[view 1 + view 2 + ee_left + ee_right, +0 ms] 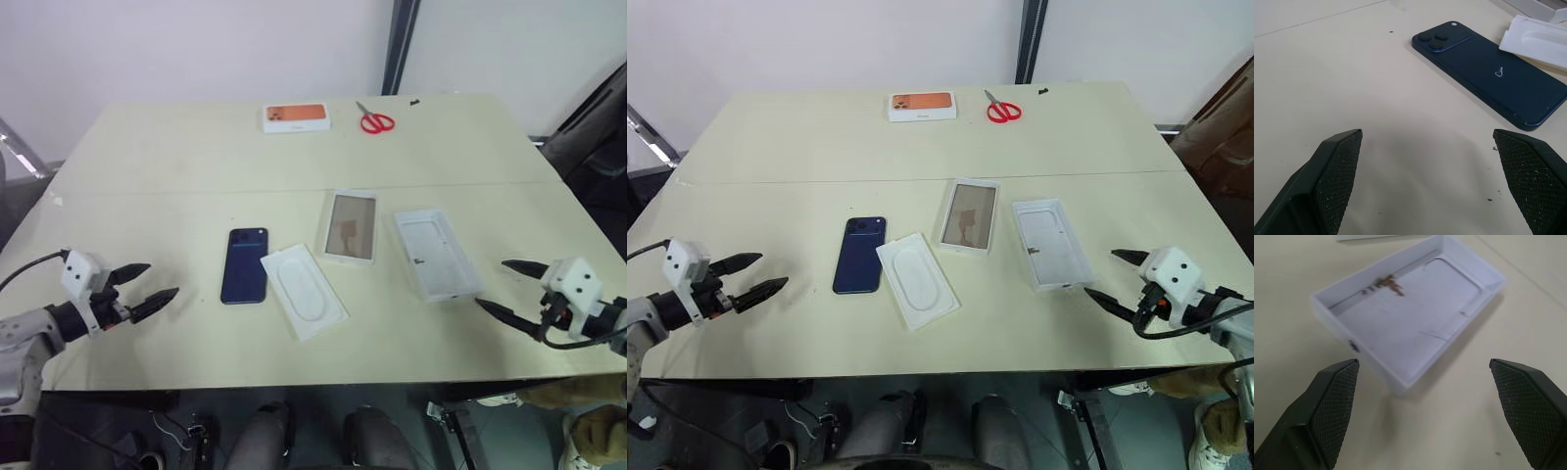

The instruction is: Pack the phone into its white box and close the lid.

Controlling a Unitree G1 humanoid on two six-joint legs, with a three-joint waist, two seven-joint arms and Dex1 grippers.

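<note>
The phone point(245, 265) is laid back-up on the pale table point(176, 162), its camera cluster at the far end. Just beside it on the right, a flat white insert point(304, 291) with an oval recess is set at a slant. Beyond that insert the white box point(351, 226) is seen open, its tan floor bare. Further right the lid point(437, 253) is turned rim-up, plain white inside. At the far edge an orange-topped white box point(295, 117) and red-handled scissors point(375, 120) are placed. The left gripper point(143, 290) is held near the phone, fingers spread and empty; the right gripper point(508, 289) is held near the lid, fingers likewise spread wide, nothing gripped
</note>
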